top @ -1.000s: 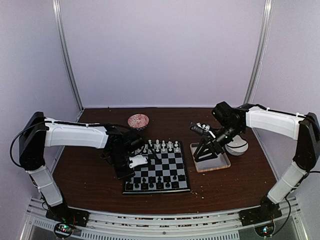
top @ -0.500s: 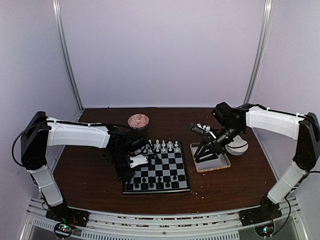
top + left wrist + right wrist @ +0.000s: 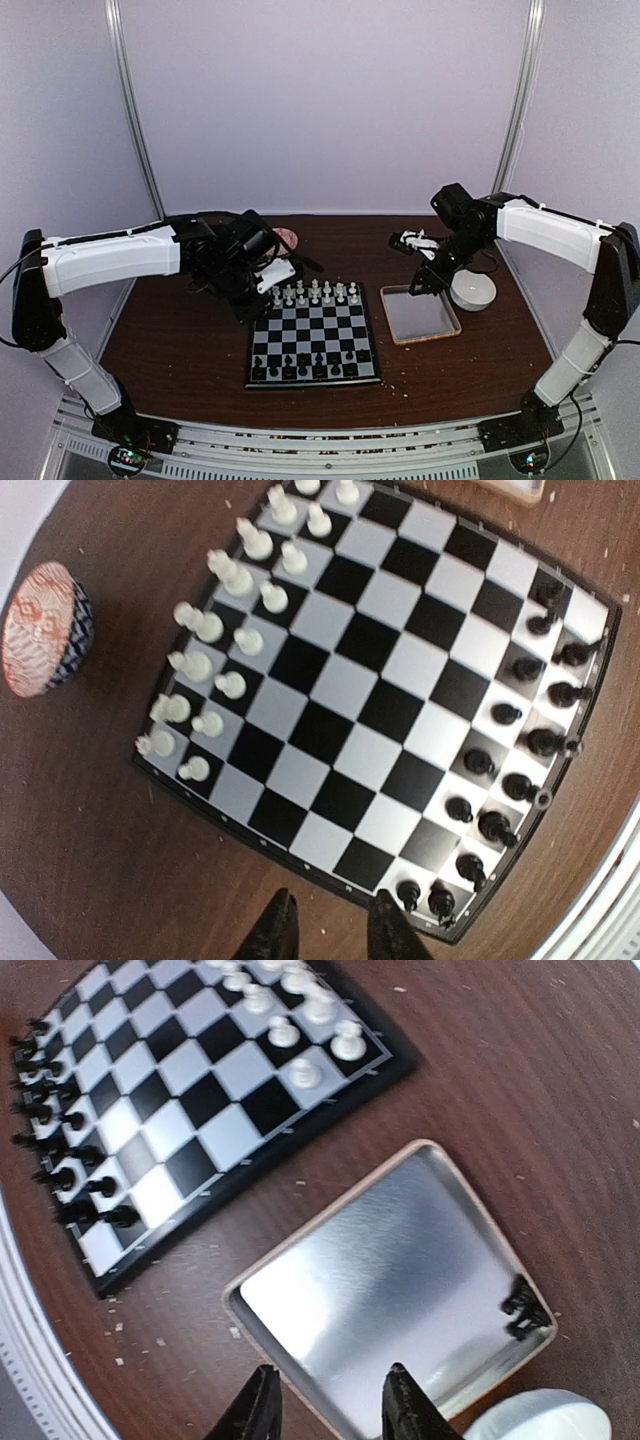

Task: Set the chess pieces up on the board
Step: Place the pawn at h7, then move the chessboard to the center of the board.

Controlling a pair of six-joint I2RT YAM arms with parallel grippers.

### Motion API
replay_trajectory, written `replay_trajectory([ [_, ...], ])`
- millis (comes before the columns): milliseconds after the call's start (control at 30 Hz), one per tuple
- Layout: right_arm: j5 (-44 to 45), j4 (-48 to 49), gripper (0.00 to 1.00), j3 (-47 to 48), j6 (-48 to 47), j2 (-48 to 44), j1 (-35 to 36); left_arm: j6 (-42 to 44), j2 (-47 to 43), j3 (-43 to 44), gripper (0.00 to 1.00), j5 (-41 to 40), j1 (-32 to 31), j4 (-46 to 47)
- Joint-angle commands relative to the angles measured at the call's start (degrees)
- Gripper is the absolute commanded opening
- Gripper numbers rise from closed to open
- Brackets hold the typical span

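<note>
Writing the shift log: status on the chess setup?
Left pincer open, empty, near board edge. Right pincer open, empty, over tray. White pieces and black pieces lined on opposite board sides; small black item in tray corner. Nothing in the way.

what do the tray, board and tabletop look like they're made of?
Tray: floor is likely brushed metal, given the streaky sheen and soft reflections; the pale rim looks like wood. Board: probably glossy plastic or lacquered card, with glare on its squares; can't tell which. Tabletop: dark wood or wood-look laminate, faint grain, semi-matte.
</note>
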Motion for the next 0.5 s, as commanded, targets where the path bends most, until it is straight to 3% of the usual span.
replay_trajectory([
  [0, 16.93, 0.75, 0.36, 4.37, 4.14, 6.47, -1.30, -5.00, -3.33, 1.04, 0.25, -1.02, 0.29, 14.73],
  [233, 26.12, 2.13, 0.32, 9.88, 7.05, 17.06, -3.16, -10.02, -5.83, -1.86, 0.26, 2.22, 0.29, 28.69],
  [467, 26.78, 0.78, 0.28, 15.10, 8.86, 23.72, -4.89, -10.84, -5.64, -3.53, 0.27, 3.69, 0.29, 30.52],
])
